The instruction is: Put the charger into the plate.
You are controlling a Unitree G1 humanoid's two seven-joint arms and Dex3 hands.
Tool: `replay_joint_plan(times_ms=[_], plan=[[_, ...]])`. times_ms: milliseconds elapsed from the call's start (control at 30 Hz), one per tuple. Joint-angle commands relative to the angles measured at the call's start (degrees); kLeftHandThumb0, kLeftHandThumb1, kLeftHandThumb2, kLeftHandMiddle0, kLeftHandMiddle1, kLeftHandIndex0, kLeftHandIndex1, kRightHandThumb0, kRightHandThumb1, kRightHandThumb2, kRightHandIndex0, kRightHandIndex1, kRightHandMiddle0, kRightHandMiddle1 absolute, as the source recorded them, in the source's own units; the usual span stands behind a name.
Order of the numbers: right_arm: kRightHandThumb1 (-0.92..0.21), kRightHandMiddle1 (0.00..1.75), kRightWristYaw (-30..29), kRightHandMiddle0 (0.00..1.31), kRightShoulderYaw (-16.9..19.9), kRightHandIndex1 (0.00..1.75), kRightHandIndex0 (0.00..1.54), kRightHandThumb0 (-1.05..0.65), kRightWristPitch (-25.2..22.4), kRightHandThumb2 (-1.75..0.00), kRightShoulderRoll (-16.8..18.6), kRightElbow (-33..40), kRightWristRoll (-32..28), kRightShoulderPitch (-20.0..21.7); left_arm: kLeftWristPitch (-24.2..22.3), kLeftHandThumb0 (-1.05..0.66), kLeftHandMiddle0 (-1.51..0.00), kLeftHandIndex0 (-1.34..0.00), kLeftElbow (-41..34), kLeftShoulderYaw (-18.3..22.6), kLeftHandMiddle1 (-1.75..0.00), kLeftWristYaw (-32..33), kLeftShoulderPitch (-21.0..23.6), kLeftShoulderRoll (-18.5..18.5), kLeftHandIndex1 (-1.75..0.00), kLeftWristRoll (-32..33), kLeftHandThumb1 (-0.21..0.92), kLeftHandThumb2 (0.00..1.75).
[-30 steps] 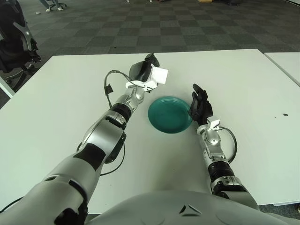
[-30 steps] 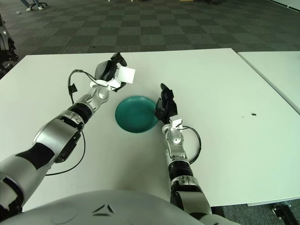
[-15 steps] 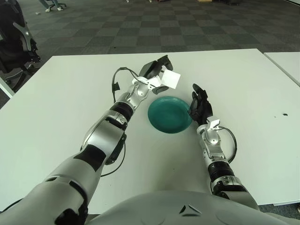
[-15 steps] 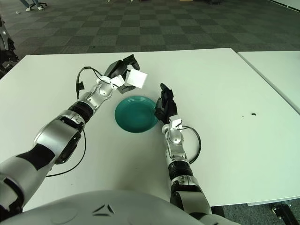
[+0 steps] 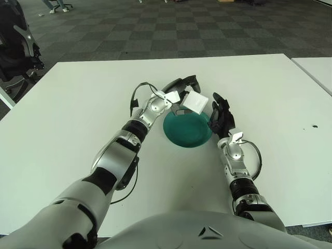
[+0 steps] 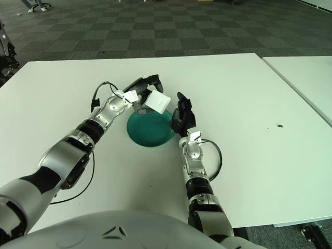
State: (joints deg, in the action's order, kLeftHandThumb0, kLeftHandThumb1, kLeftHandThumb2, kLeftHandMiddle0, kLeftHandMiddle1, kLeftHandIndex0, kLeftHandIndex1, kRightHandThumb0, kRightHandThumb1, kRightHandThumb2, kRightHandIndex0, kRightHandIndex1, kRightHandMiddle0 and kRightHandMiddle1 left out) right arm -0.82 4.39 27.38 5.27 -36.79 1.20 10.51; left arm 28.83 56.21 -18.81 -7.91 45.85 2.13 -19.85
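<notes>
The charger point(image 5: 197, 102) is a white cube. My left hand point(image 5: 185, 92) is shut on it and holds it just above the far rim of the teal plate point(image 5: 181, 132), which lies on the white table in the middle. The charger also shows in the right eye view point(image 6: 157, 101), over the plate point(image 6: 145, 134). My right hand point(image 5: 220, 117) stands upright at the plate's right edge, fingers spread and holding nothing.
The white table point(image 5: 67, 119) stretches around the plate. A second white table point(image 5: 317, 70) stands at the right with a gap between. A small dark speck point(image 5: 315, 125) lies at the far right. Checkered carpet lies beyond the far edge.
My left hand has carried the charger to the right and downward, from left of the plate to above its far rim. The right hand has not moved.
</notes>
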Motion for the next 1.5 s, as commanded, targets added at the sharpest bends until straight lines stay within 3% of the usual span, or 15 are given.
replay_joint_plan(times_ms=[0,667,1467], plan=[[-0.92,0.43,-1.1,0.00,-0.1,0.00,0.13,-0.75,-4.6,-1.02,3.3,-12.8,-0.8,-11.7,0.1,-0.46,-1.32,-0.58,-4.1,0.3,-1.75,-3.7,-2.2,1.7,-1.75,1.4,0.37,1.25],[-0.92,0.40,-1.1,0.00,-0.5,0.00,0.12,-0.77,-4.1,-1.01,3.2,-13.6,-0.9,-11.2,-1.8,-0.45,-1.27,-0.57,-11.4,-1.6,-1.75,-6.7,-6.8,5.9,-1.71,-2.1,0.40,1.18],[-0.92,0.36,-0.8,0.00,-0.3,0.01,0.12,-0.77,-4.1,-1.01,3.0,-14.3,-1.0,-10.2,0.8,-0.45,-1.23,-0.57,-10.6,-4.0,-1.75,-6.3,-5.6,9.3,-1.69,-6.2,0.42,1.14]])
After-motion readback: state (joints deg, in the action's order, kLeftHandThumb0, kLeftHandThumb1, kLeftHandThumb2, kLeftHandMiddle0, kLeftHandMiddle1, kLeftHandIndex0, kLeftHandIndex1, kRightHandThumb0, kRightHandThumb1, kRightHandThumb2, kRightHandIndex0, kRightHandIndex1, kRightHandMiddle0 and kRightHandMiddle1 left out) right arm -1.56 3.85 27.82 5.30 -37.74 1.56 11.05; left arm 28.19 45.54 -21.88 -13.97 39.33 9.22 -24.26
